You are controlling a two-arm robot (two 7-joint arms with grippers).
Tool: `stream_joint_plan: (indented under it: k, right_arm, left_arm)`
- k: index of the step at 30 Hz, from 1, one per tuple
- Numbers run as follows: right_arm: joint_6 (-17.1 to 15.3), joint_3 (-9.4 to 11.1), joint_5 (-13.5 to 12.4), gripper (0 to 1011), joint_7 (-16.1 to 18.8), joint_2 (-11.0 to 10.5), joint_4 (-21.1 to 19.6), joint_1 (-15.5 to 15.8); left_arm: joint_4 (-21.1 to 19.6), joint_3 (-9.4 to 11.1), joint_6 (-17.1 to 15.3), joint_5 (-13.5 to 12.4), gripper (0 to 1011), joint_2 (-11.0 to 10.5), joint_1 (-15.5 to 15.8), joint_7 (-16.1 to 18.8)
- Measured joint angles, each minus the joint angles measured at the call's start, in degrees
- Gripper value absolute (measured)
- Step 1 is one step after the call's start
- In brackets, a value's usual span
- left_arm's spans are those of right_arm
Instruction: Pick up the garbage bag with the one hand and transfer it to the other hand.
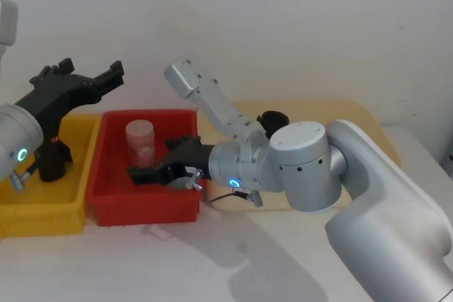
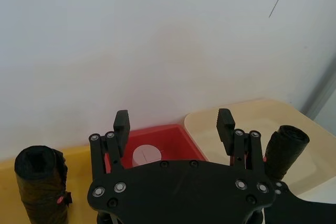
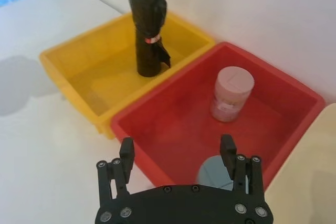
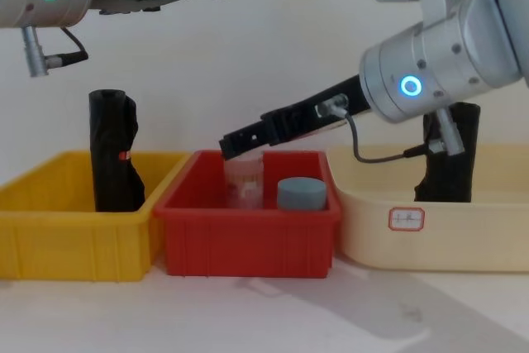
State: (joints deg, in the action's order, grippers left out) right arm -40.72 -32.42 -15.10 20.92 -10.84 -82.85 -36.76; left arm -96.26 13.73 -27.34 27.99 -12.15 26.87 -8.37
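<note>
The right gripper [image 3: 177, 148] is hanging low over the red plastic bin [image 3: 173, 129] with its fingers spread wide and nothing between them; the left gripper [image 2: 174, 121] is hovering high above the yellow plastic bin [image 3: 100, 85], also spread wide and empty. The black rolled garbage bag with a red band [image 3: 148, 30] is standing upright in the yellow bin, untouched; a second black roll [image 4: 463, 155] is standing in the beige tray [image 4: 463, 237] on the right, so which roll is meant is open to doubt, though the right gripper is facing the one in the yellow bin.

Several things are threatening to go wrong. The right gripper is sitting close to the pale pink lidded jar [image 3: 231, 95] and the grey-blue round container [image 4: 302, 193], so a low sweep towards the yellow bin is likely to knock one over. The roll is tall and narrow on its base; a push from one finger before the other closes is likely to topple it. A loose flap is sticking out below the band, and a grip on that alone risks unrolling the bag. The right arm is reaching across towards the left arm's side, so the two are at risk of colliding.
</note>
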Motion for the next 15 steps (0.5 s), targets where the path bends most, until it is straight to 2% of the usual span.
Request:
stream_joint_plan:
  k: [15]
  right_arm:
    - [2.6,-0.9,2.4,1001,-0.2,0.4,6.4,-2.4]
  left_arm:
    - [0.0,0.0,0.0,0.0,1002,0.0,0.0,0.0]
